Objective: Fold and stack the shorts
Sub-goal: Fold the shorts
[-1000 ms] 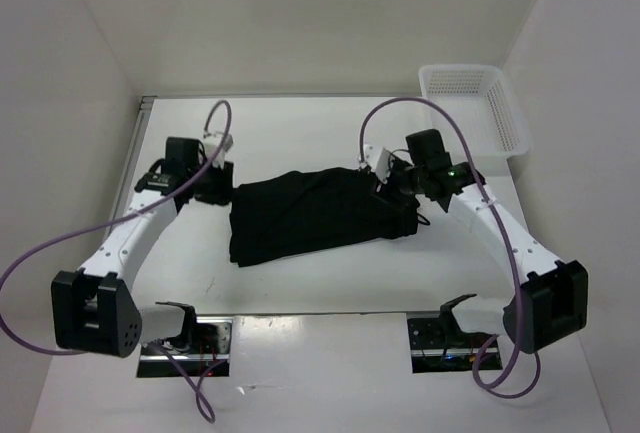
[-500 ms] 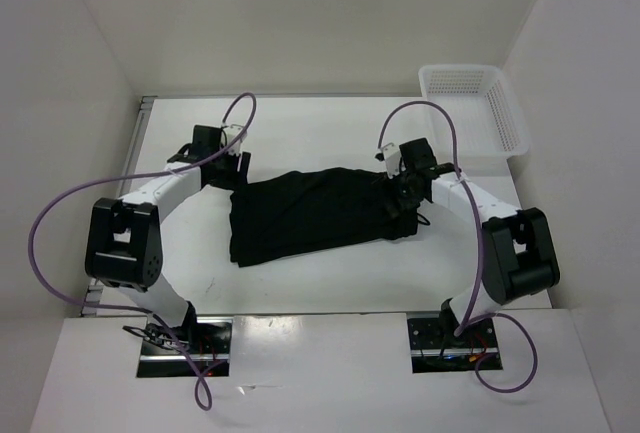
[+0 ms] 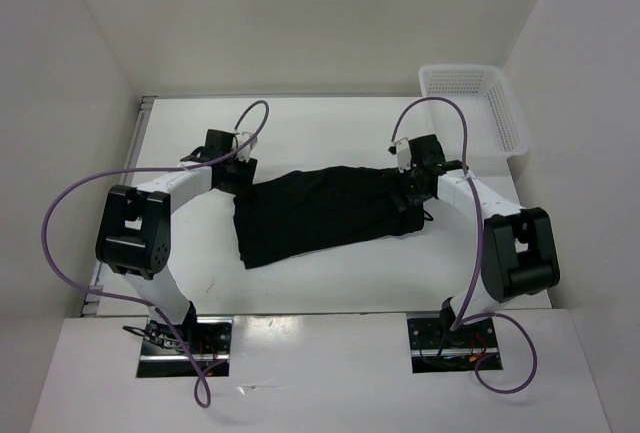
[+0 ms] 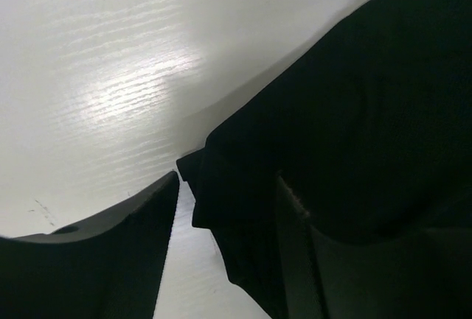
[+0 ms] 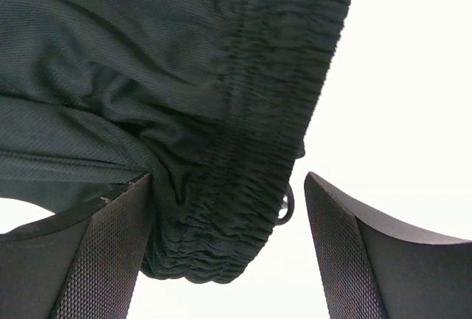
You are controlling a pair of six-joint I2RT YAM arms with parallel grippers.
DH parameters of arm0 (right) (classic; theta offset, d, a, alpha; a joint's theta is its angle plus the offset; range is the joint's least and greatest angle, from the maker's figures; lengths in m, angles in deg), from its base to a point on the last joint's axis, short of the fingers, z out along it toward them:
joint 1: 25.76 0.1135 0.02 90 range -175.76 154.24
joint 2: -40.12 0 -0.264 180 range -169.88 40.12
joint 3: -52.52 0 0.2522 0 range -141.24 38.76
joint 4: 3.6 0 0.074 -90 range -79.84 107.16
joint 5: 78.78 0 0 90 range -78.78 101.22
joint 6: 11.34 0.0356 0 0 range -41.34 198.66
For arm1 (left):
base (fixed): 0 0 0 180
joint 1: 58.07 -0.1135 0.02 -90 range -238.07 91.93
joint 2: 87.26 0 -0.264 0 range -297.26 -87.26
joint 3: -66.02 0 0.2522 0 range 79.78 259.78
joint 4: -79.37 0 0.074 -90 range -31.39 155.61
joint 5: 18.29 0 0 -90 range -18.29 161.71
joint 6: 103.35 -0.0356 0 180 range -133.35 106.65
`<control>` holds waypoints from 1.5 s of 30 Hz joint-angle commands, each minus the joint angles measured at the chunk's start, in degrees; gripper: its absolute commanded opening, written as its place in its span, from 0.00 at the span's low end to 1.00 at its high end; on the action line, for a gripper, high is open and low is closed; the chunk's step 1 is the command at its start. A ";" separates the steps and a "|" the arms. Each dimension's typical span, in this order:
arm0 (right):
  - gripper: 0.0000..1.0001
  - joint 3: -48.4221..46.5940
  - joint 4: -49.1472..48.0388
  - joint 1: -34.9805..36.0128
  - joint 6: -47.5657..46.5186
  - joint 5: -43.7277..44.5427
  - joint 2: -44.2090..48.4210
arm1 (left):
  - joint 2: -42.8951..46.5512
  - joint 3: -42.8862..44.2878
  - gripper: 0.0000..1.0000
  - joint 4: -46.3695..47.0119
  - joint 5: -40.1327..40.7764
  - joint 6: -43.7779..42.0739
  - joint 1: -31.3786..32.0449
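The black shorts (image 3: 320, 215) lie spread across the middle of the white table (image 3: 310, 133), waistband to the right. My left gripper (image 3: 240, 175) is at their far left corner. In the left wrist view the left gripper (image 4: 228, 186) is open, and a corner of the shorts (image 4: 354, 113) lies between its fingers over the table. My right gripper (image 3: 410, 195) is at the right end. In the right wrist view the right gripper (image 5: 228, 186) is wide open, with the bunched elastic waistband (image 5: 243, 208) of the shorts between its fingers.
A white mesh basket (image 3: 475, 103) stands at the table's far right corner, close behind the right arm. White walls close in the table at the left, back and right. A purple cable loops above each arm.
Both arms have folded in, so the grippers now sit over the shorts' two ends. The left gripper moved right and farther back. The shorts' left edge shifted slightly to the right.
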 commanded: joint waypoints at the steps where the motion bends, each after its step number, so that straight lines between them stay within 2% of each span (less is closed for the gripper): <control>1: 0.84 -1.64 0.24 -2.25 0.10 0.17 1.46 | 0.32 1.14 0.63 -0.27 -2.65 -0.16 0.04; 6: 0.84 -4.02 2.43 -3.66 0.10 0.17 2.15 | 0.32 2.82 0.66 -1.42 -3.27 -0.16 0.04; 11: 0.85 -2.62 2.97 -3.66 0.10 0.17 2.16 | -0.21 -1.57 0.63 -1.42 -1.26 -0.16 2.76; 15: 0.85 -2.08 1.92 -4.28 0.10 0.17 0.58 | -1.96 -2.98 0.50 -0.10 -0.02 -0.16 2.76; 19: 0.84 -0.95 0.77 -4.80 -1.29 -2.55 -2.40 | -3.98 -2.37 0.29 1.22 1.92 -0.16 2.76; 20: 0.80 -0.94 0.77 -4.80 -2.17 -3.08 -3.02 | -3.99 -2.37 0.18 1.22 2.53 -0.16 2.76; 22: 0.70 0.63 0.77 -4.80 -4.37 -3.61 -3.02 | -4.51 -0.26 0.06 3.40 7.17 -0.16 2.76; 23: 0.56 1.16 0.77 -5.33 -5.08 -3.61 -3.02 | -4.51 0.35 0.00 3.93 8.93 -0.16 2.76; 25: 0.41 2.83 1.29 -5.33 -6.74 -2.91 -2.24 | -4.51 2.54 0.00 3.94 12.63 -0.16 2.76; 26: 0.29 2.84 1.30 -5.33 -6.75 -2.91 -1.62 | -4.51 2.56 0.00 3.94 12.64 -0.16 2.76; 30: 0.07 4.24 4.10 -5.33 -8.25 -6.67 -0.48 | -3.99 2.74 0.00 4.46 14.12 -0.16 2.76; 31: 0.07 4.24 5.24 -5.33 -8.25 -7.39 0.22 | -3.99 2.73 0.00 4.99 14.92 -0.16 2.76; 32: 0.09 4.77 5.77 -5.33 -8.25 -8.18 0.23 | -3.99 2.12 0.02 5.60 15.80 -0.16 2.76; 33: 0.15 4.77 5.78 -5.33 -8.25 -9.66 1.01 | -3.99 1.59 0.05 6.13 16.41 -0.16 2.76; 34: 0.24 5.29 6.56 -5.33 -8.86 -10.29 1.54 | -3.99 1.59 0.12 6.14 16.42 -0.16 2.76; 35: 0.43 5.30 6.57 -5.33 -8.86 -10.82 1.55 | -3.99 1.59 0.18 6.14 15.81 -0.16 2.76; 37: 0.57 4.78 7.18 -5.33 -8.86 -11.61 2.07 | -3.99 3.25 0.26 5.62 15.11 -0.16 2.76; 38: 0.65 3.64 7.19 -5.33 -8.86 -12.39 2.59 | -3.99 4.13 0.45 4.57 15.10 -0.16 2.76; 39: 0.76 2.76 8.06 -5.33 -8.86 -13.62 3.12 | -3.03 5.18 0.56 3.69 14.49 -0.16 2.76; 42: 0.84 -2.60 9.38 -5.85 -9.48 -16.60 6.37 | 0.82 9.75 0.78 1.84 15.96 -0.16 4.07; 43: 0.84 -5.57 9.38 -5.86 -9.48 -17.75 7.34 | 2.06 10.46 0.82 1.13 16.68 -0.16 5.12; 45: 0.86 -8.14 9.38 -5.86 -9.48 -19.78 8.84 | 5.92 10.99 0.82 -0.54 17.30 -0.16 6.62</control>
